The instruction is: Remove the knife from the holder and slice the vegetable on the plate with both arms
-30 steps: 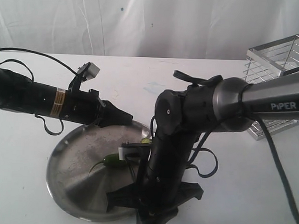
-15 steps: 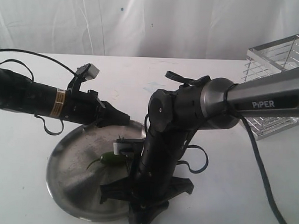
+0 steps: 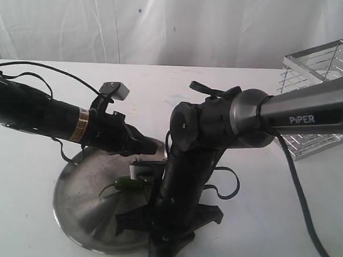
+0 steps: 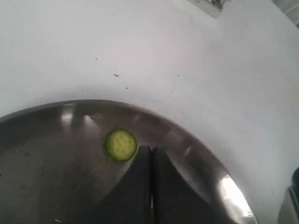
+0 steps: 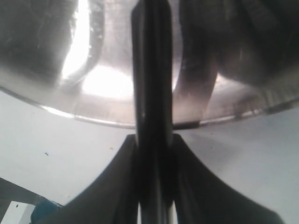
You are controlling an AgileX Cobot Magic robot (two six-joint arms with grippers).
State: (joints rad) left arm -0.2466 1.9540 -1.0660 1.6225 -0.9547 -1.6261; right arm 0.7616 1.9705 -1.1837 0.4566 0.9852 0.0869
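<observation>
My right pincer (image 5: 153,140) pinched the knife (image 5: 152,70), whose blade my right arm (image 3: 183,186) hid in the exterior view, my left pincer (image 4: 151,149) stood pressed together above the plate (image 3: 80,195) at lower left, and the vegetable (image 3: 125,184) lay there near centre, half covered by that arm.

The plate (image 3: 80,193) is gleaming scuffed silver on the white desk (image 3: 20,213); the chili pepper (image 3: 125,183) is showing dark green, the cut slice (image 4: 120,145) paler yellow-green. The holder (image 3: 301,83) is shining chrome, the right arm (image 3: 195,163) is showing black with a grey, white-lettered tube (image 3: 317,115), the knife (image 5: 152,70) black
</observation>
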